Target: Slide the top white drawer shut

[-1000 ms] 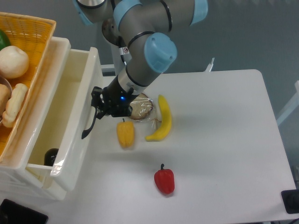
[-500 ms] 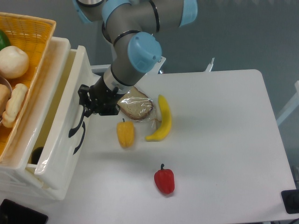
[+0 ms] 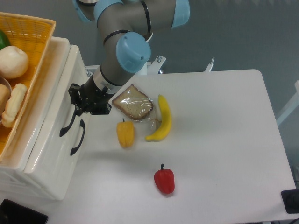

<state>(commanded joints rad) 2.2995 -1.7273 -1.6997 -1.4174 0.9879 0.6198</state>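
A robot arm's gripper [image 3: 78,100] presses against the front panel of the top white drawer [image 3: 56,100], at nine o'clock on the counter [image 3: 224,135], right by the drawer's black handle [image 3: 67,126]. The fingers are closed; they are dark and bunched against the panel. The contact looks like a flat push rather than a grasp, the sensible way to drive a drawer home. The drawer appears shut or nearly so: its glossy cream front sits about flush with the cabinet, no open cavity showing, with the lower drawer's handle [image 3: 77,138] just beside. An orange basket [image 3: 32,32] of food rests on top of the cabinet. Bagged bread [image 3: 133,102], a banana [image 3: 162,119], a yellow pepper [image 3: 125,133] and a red pepper [image 3: 164,180] lie mid-counter, clear of the push.
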